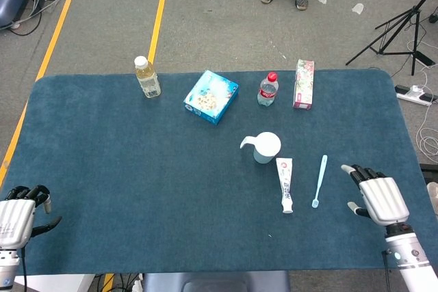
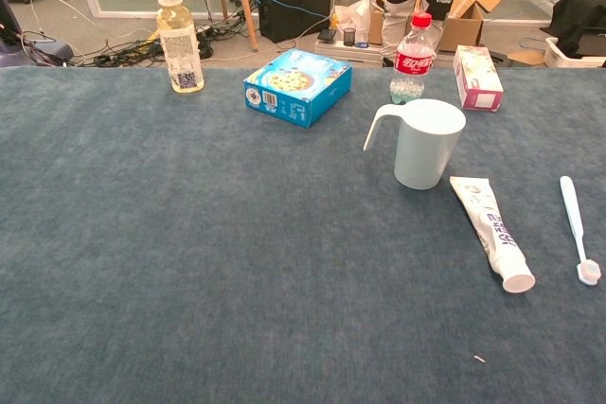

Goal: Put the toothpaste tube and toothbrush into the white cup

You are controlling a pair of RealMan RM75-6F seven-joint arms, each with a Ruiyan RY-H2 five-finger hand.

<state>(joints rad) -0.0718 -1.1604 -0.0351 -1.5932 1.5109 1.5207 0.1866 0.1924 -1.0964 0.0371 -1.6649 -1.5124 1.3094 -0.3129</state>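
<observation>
**Hands empty, tube and brush lying flat beside cup**

Right hand (image 1: 378,198) sits at lower right of the head view, back of the hand up, fingers spread apart, holding nothing; it is near the toothbrush (image 1: 319,180) but not touching. Left hand (image 1: 19,211) at lower left corner, fingers curled in, nothing in them, well apart from everything. Neither hand shows in the chest view.

Toothbrush: pale blue, lies flat on the blue table (image 1: 123,169), long axis running nearly top-to-bottom in the head view, bristle head at the lower end. Likely light, stiff, thin, so hard to pinch off soft cloth; best grip looks like mid-handle.

Toothpaste tube (image 1: 285,183): just left of the brush, parallel to it, cap at the lower end, flat crimped end toward the white cup (image 1: 265,147). Probably light, soft-bodied, somewhat slick; squeezing near the cap shoulder should deform less.

Cup stands upright just above the tube's crimped end, handle pointing left, mouth open. Light, may tip if bumped.

Back row, upper frame: yellow-drink bottle (image 1: 147,77), blue box (image 1: 211,96), red-cap bottle (image 1: 268,89), pink carton (image 1: 304,84).
</observation>
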